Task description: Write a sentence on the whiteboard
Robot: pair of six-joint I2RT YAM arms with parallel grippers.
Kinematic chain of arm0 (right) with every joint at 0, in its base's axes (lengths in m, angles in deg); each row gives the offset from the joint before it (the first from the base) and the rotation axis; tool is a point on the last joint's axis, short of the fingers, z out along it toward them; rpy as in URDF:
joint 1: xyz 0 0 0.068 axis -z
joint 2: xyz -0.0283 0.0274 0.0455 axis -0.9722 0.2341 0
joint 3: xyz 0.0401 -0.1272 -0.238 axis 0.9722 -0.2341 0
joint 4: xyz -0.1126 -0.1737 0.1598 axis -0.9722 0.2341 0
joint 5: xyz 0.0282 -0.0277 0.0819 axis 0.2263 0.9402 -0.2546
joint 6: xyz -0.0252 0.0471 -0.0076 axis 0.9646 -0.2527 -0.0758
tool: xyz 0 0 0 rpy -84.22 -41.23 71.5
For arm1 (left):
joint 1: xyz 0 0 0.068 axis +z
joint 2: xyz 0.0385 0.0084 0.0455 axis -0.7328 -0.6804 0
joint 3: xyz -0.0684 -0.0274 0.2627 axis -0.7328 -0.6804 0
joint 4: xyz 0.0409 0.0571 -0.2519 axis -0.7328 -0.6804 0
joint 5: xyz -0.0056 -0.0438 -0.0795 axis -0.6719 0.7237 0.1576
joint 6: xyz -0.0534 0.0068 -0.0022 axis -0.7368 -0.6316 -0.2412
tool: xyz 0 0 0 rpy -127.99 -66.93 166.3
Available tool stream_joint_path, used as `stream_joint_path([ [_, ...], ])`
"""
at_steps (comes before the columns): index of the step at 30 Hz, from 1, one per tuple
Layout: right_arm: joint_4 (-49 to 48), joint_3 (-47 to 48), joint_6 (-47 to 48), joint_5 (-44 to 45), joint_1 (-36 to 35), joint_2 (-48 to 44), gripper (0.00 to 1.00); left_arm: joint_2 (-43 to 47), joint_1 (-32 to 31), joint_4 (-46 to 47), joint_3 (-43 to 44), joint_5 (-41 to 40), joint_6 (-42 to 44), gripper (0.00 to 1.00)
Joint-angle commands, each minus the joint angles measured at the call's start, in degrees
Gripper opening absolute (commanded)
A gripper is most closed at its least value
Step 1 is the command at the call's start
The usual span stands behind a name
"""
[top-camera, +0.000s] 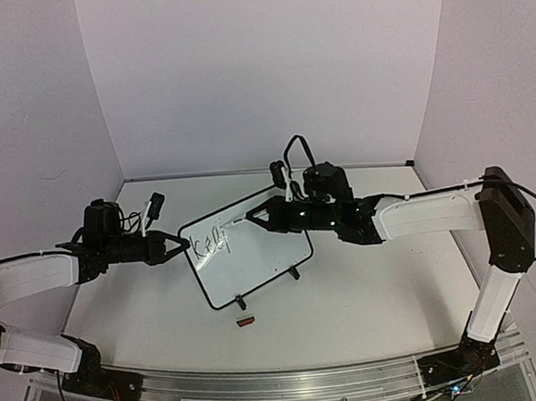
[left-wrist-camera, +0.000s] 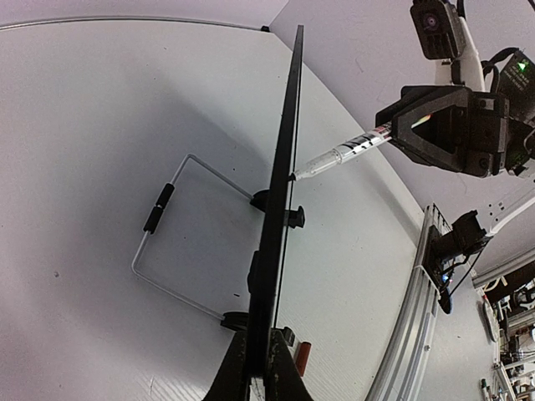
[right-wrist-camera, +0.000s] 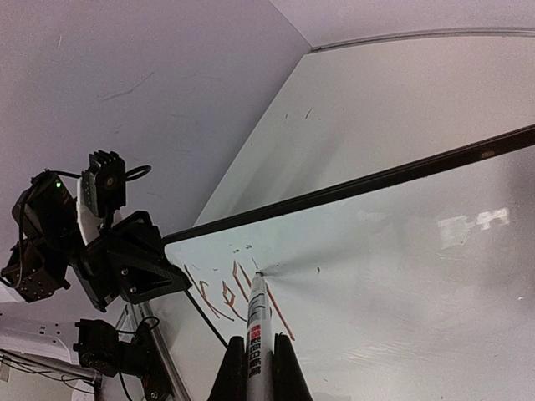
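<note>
Whiteboard [top-camera: 254, 257] stands tilted back on its two little black feet near the middle of the table [top-camera: 378, 294], turned at an angle so that its left corner points toward the left arm [top-camera: 32, 275]. That arm reaches in low and almost level from the left side. The left gripper [top-camera: 179, 247] is closed on the board's left rim, and the left wrist view shows the fingers [left-wrist-camera: 238, 372] pinching the thin black edge from both faces. The right arm [top-camera: 427, 214] rises from its base at the near right corner, bends sharply at the elbow and stretches leftward over the table, with its wrist above the board's upper right part. The right gripper [top-camera: 253, 217] is clamped around a marker [top-camera: 237, 221], which the right wrist view shows gripped between the two fingers [right-wrist-camera: 230, 372]. The marker's tip touches the white surface just right of the lettering. The sentence [top-camera: 208, 241] is only begun: a few dark handwritten strokes sit in the board's upper left area, starting with what looks like "ke", and the rest is too small to read. Behind the board, a bent wire stand [left-wrist-camera: 159, 242] rests on the table. A small dark red piece [top-camera: 246, 321] lies on the table just in front of the board's near foot.
</note>
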Motion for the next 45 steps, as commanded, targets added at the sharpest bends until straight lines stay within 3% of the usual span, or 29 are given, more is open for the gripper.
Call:
stream_joint_path([
  [1,-2.22,2.01,-0.18,1.44,0.31,1.23,0.0,0.37,0.45,-1.45,1.67,-4.34,2.79,0.0],
  [24,-1.99,-4.29,-0.29,4.78,0.84,-4.03,0.0,0.48,0.39,-1.65,1.61,-4.43,2.88,0.0],
  [45,-1.52,-2.07,-1.08,-1.33,0.42,0.39,0.0,0.38,0.42,-1.68,1.78,-4.34,2.8,0.0],
])
